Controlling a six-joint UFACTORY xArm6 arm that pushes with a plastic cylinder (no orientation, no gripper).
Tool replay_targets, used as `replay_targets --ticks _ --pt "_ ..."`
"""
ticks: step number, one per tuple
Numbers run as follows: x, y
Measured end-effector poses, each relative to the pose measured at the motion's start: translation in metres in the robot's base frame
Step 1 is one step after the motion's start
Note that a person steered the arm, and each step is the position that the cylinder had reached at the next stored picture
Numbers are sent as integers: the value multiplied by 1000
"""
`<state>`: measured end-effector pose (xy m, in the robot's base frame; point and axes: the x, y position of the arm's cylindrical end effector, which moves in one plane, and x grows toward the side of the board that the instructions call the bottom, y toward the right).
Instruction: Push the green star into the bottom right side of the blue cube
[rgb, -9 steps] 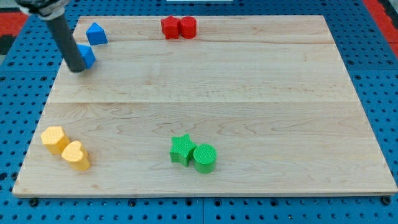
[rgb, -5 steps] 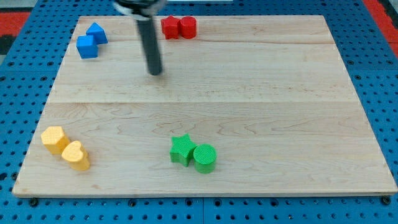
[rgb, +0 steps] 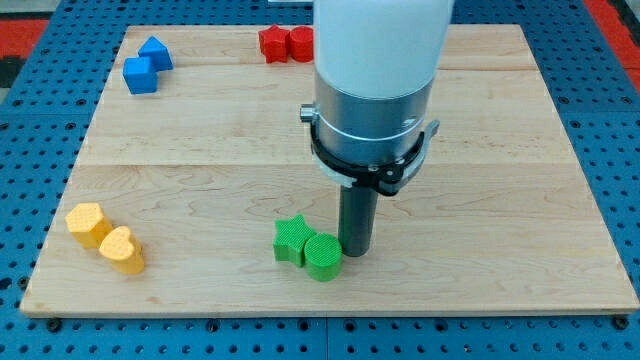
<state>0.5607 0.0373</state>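
The green star (rgb: 291, 241) lies near the board's bottom middle, with a green cylinder (rgb: 322, 257) touching its right side. My tip (rgb: 355, 250) stands right against the cylinder's right side. The blue cube (rgb: 140, 76) sits at the board's top left, far from the star, with a second blue block of wedge-like shape (rgb: 155, 52) just above and to its right. The arm's large body hides the upper middle of the board.
Two red blocks (rgb: 285, 43) sit at the top edge, partly behind the arm. Two yellow blocks (rgb: 104, 237) lie at the bottom left. The wooden board (rgb: 520, 200) rests on a blue pegboard.
My tip has swept from the blue blocks at the top left across to the bottom middle. The green cylinder has shifted slightly left and down against the star.
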Motion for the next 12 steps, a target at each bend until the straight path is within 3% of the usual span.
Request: replay_targets --ticks 1,2,3,4,5,7,8,10,11,12 --pt "18 59" --pt "10 9" --pt "-27 -4" --pt "-24 61" --pt "30 97" --pt "-3 -23" --pt "21 33" --pt "46 -74" --pt "47 -68" --pt "35 -132"
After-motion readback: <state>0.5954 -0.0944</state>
